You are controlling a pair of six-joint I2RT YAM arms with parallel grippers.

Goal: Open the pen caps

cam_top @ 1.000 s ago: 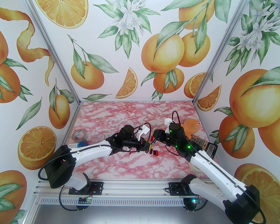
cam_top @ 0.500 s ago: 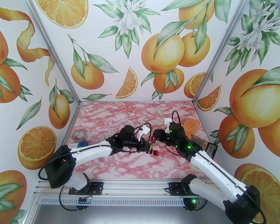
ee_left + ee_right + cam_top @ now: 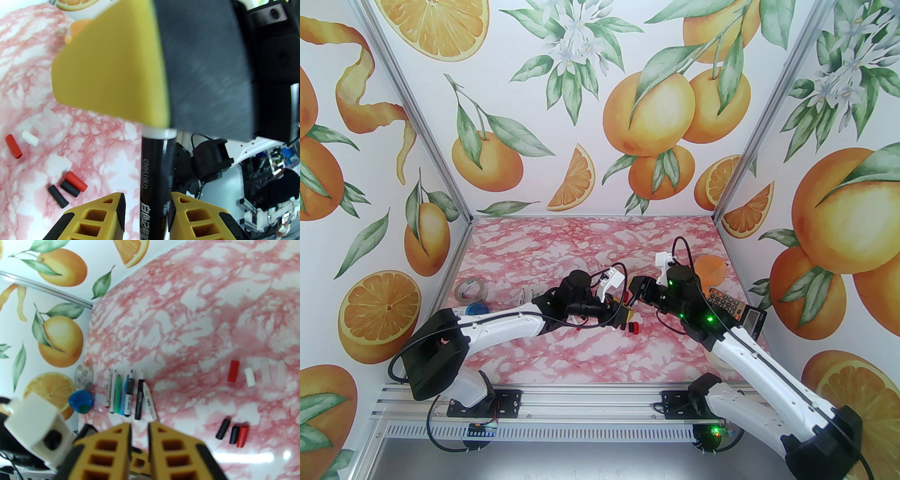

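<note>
A glossy black-barrelled marker pen [image 3: 154, 164] with white print and a white collar hangs in the air just above a trio of loose plastic pen caps [image 3: 234, 434] — two black, one red — lying side by side on the pink marbled table [image 3: 187, 310]. The left gripper [image 3: 146, 196] has its ribbed yellow fingers parted wider than the barrel. A gap shows on one side, and the black pad on the other side is right at the barrel, though I cannot tell whether it touches. The right gripper [image 3: 140, 425] is clamped tight on the pen's far end. Its yellow finger with the dark pad covers everything past the collar, so any cap there is hidden.

Farther from the arm bases than the trio lie a red cap [image 3: 233, 371], a white cap [image 3: 250, 377] and two clear ones [image 3: 266, 371], all short smooth cylinders, near one another but apart. Well left of the trio in the top view, seven slim pens [image 3: 126, 394] lie in a close row — white, green, blue and black barrels, pointed tips showing. Farther left of the trio sit a blue round object [image 3: 80, 401] and a roll of clear tape [image 3: 84, 376]. Right of the trio are a calculator [image 3: 729, 304] with coloured keys and an orange rounded thing [image 3: 711, 271], both partly behind the right arm [image 3: 745, 365].
</note>
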